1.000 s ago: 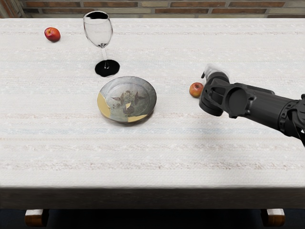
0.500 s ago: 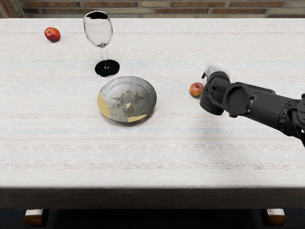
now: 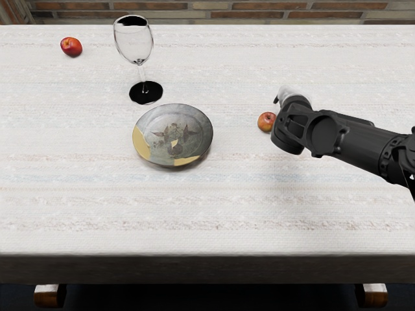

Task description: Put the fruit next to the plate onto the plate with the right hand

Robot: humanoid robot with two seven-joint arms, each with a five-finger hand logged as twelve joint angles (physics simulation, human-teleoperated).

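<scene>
The right hand (image 3: 287, 118) is just beside the apple (image 3: 266, 121), which lies on the worktop (image 3: 259, 201) right of the plate (image 3: 207, 127), probably for grasping. Whether it is wide or narrow cannot be told.

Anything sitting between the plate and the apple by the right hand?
Nothing. In the head view, only bare table lies between the apple and the plate.

A wide table with a pale, whitish, coarse-grained top (image 3: 214, 207) spreads on every side of the right hand (image 3: 290, 103). Far beyond the hand, a red-brown brick wall (image 3: 259, 13) runs along the table's back edge. On the near side of the hand, below the table's dark front edge, two brown wooden table legs (image 3: 50, 295) stand against a dark floor (image 3: 207, 299). The light is soft and even.
</scene>
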